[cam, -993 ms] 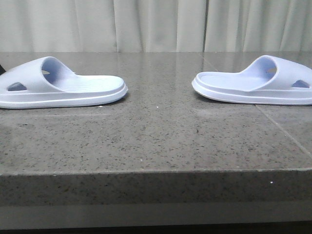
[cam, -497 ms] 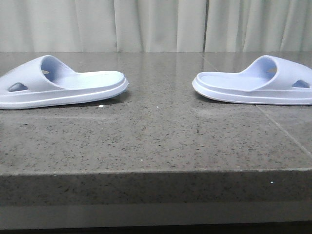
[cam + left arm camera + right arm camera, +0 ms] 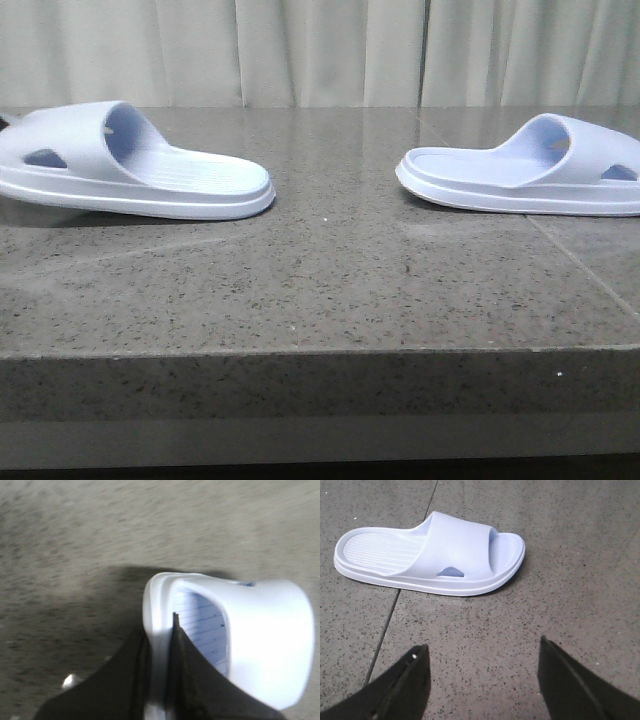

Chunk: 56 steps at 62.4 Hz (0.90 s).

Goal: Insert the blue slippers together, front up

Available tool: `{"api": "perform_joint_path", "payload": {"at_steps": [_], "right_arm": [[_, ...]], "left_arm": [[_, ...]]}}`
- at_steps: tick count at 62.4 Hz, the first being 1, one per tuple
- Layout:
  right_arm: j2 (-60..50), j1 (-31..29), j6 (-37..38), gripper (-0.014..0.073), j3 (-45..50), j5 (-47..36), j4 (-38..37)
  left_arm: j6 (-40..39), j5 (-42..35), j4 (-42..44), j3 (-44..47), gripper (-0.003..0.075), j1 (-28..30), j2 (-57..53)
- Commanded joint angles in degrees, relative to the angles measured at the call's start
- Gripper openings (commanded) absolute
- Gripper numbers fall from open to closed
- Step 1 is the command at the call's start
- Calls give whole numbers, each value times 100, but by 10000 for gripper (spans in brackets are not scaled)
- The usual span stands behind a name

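Granite table (image 3: pixel 320 290) carries both blue slippers, well apart, heels facing each other across the middle.

Left slipper (image 3: pixel 130 165): strap end raised and tilted, heel end low toward table centre; can't tell from the front view whether the heel touches the stone. In the left wrist view the same slipper (image 3: pixel 240 645) is clamped at its toe rim: left gripper (image 3: pixel 159 680) is closed down on the sole edge, one finger inside the footbed, one outside. Grip is narrow and near one end, so expect the foam to flex and swing.

Right slipper (image 3: pixel 525 170) lies flat on the table, untouched. In the right wrist view it (image 3: pixel 432 555) sits beyond the right gripper (image 3: pixel 480 680), whose fingers are spread wide with nothing between them, hovering above bare stone.

How you should run this step:
- Lift slowly. Single-edge pinch on soft foam, so any jerk will pivot it.
- Keep the toe end up as you carry it; that's the orientation the task wants.
- Bring the right gripper down on the right slipper's toe rim the same way, so the two match when they meet.
- Align soles and straps before pushing one into the other; foam on foam will bind if skewed.
- Watch the left wrist view for rim slip.
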Motion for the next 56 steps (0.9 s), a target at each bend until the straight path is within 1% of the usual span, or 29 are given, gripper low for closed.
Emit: {"api": "perform_joint_path", "payload": {"at_steps": [1,5,11,19,25,29,33,42,47,56], "right_arm": [[81,-25,-47,489,-202,-392,-13],[81,-25,-47,489,-202,-392,-13],[81,-25,-41,489,-202,-391,20],[81,-25,19,489,-202,-386,123],[81,-25,122,489,-236,-391,119],[92,-30,175,489,-347,-354,119],[209,-30,302,489,-533,-249,62],[851,-211,730,489,-1101,307,-303],[1386,-459,758,489,-1365,524,-328],[2409,-1090,750,489,-1965,807,-217]], "left_arm": [[476,159,-852,171,-20,-50,-679],[722,159,-1201,426,-20,-50,-936],[831,137,-1553,763,-20,-159,-1252],[976,70,-1660,951,-20,-610,-1343],[985,-434,-1662,1000,-20,-1021,-1280],[985,-795,-1689,1000,-20,-1172,-1251],[985,-916,-1840,1000,-20,-1221,-1217],[974,-1065,-1885,1000,-20,-1221,-1188],[974,-1065,-1874,1000,-20,-1221,-1188],[974,-1053,-1798,1000,-20,-1221,-1188]]}}
